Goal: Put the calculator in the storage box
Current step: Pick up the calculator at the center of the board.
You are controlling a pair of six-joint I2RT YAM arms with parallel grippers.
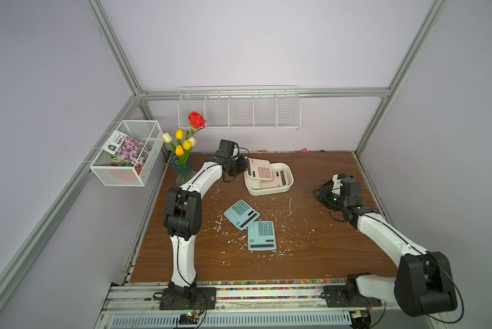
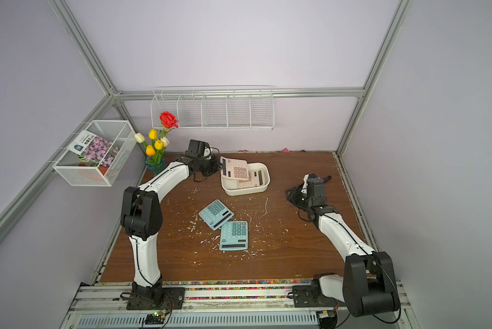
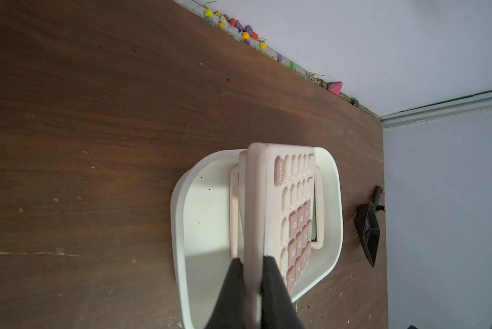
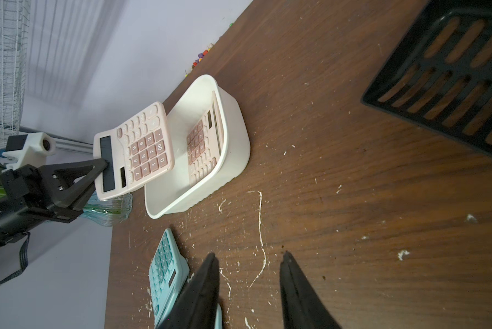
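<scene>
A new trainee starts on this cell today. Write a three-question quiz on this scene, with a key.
1. True or false: the storage box is empty.
2. The left gripper is shut on: A) a teal calculator, B) a pink calculator, C) nothing.
3. How many teal calculators lie on the table outside the box?
Key: 1 false, a second pink calculator lies inside it; 2 B; 3 two.
</scene>
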